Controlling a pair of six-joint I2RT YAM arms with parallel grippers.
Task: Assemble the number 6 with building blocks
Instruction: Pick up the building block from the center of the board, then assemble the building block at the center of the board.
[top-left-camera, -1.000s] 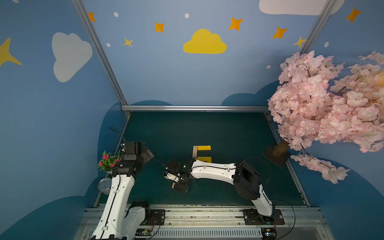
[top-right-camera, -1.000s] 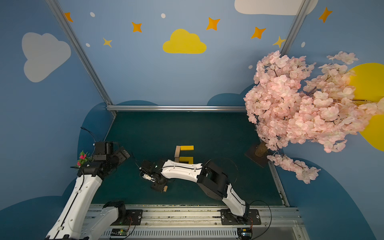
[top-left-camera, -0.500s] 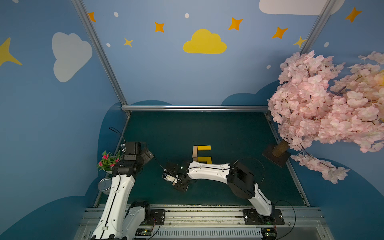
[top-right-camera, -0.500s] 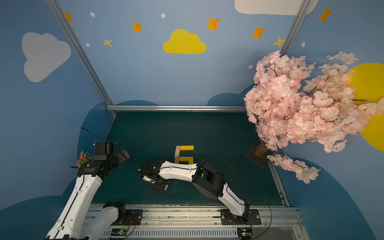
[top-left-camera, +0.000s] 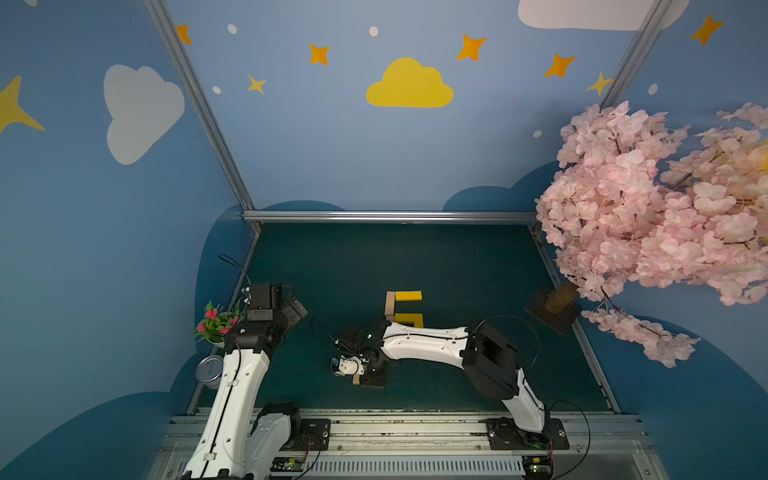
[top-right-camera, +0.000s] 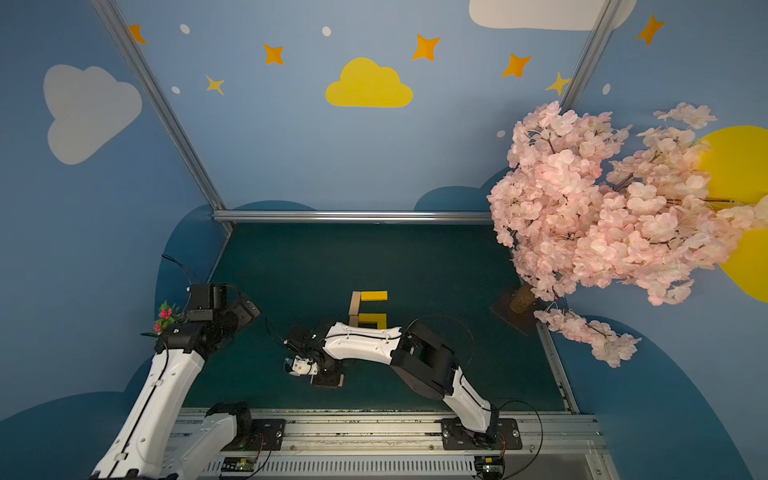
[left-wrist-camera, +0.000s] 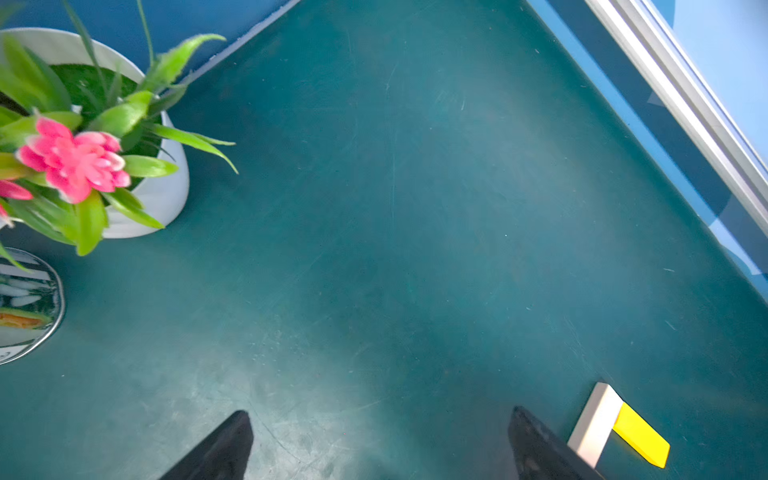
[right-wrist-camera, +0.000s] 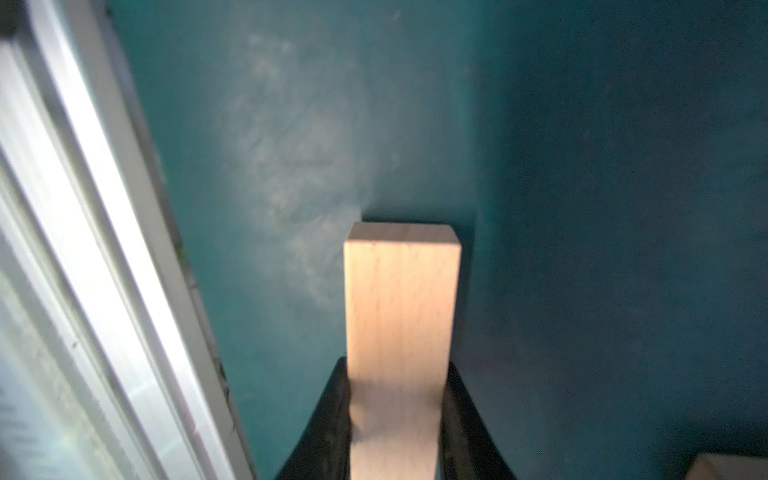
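- The right fingers (right-wrist-camera: 332, 415) are closed on one end of a tan bar (right-wrist-camera: 401, 307), at lower centre of the wrist frame.
- The left fingers (left-wrist-camera: 224, 449) are spread wide, empty, over the bench (left-wrist-camera: 374, 208).
- The unfinished 6 (top-left-camera: 390, 304) is seen mid-frame in both top views, partly hidden by the right arm.
- Held by one end, the bar could be swung or dropped in transit.
- Laid bars could be knocked askew as it is set down.
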